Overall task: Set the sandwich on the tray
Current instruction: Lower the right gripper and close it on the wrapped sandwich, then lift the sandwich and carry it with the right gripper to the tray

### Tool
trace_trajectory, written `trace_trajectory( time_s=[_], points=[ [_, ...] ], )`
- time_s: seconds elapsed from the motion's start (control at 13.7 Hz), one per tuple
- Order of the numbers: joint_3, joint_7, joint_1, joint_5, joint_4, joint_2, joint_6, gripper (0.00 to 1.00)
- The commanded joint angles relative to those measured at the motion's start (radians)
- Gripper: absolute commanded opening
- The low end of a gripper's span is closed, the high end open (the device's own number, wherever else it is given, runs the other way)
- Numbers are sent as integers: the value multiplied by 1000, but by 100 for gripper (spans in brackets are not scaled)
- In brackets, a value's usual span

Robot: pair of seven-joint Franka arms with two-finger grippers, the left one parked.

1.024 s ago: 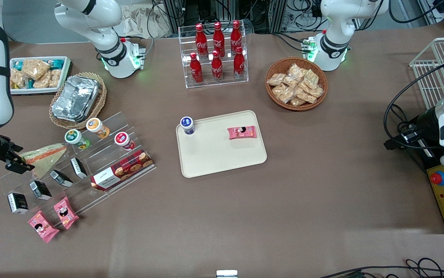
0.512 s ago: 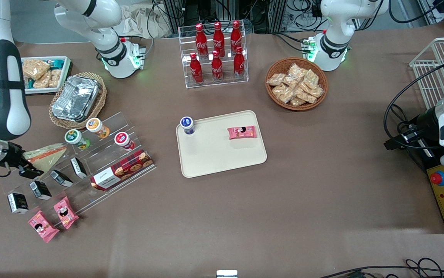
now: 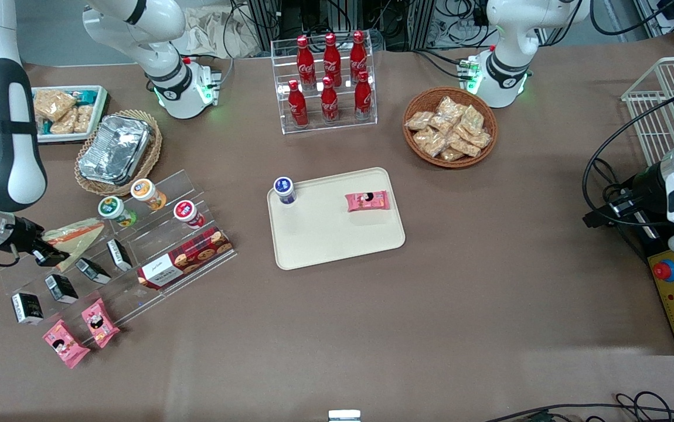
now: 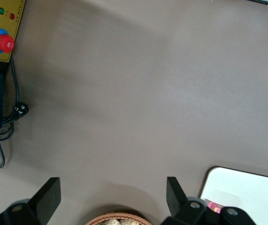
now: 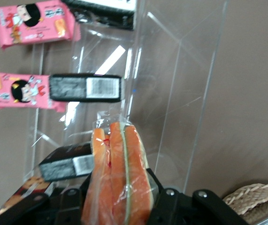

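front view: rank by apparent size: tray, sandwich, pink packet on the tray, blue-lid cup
1. tray
2. sandwich, at the display rack, claw at its end
3. pink packet
4. blue-lid cup
The sandwich is partly hidden by the claw, so its lead over the packet is approximate.

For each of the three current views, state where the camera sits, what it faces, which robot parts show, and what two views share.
Front view: high, facing both arms across the brown table; gripper at the clear-wrapped triangular sandwich.
Right wrist view: on the working wrist, facing the sandwich between its fingers.
Left wrist view: on the parked wrist, looking down at bare table.
Shared: the cream rectangular tray shows in front and left wrist views.
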Motion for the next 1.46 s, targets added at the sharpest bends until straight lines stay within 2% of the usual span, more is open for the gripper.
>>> trace_trajectory(
  time_s=[0.0, 0.29, 0.44, 0.66, 0.8, 0.95, 1.39],
  points=[
    [-7, -33, -2, 38, 74, -23, -113, 0],
    [-7, -14, 4, 59, 277, -17, -356, 0],
    [2, 79, 25, 65, 318, -27, -430, 0],
    [1, 335, 177, 64, 358, -30, -473, 0],
    [-1, 546, 315, 62, 360, -30, -470, 0],
    [-1, 735, 444, 59, 360, -9, -443, 0],
    [-1, 1145, 723, 61, 358, 118, -276, 0]
  ],
)
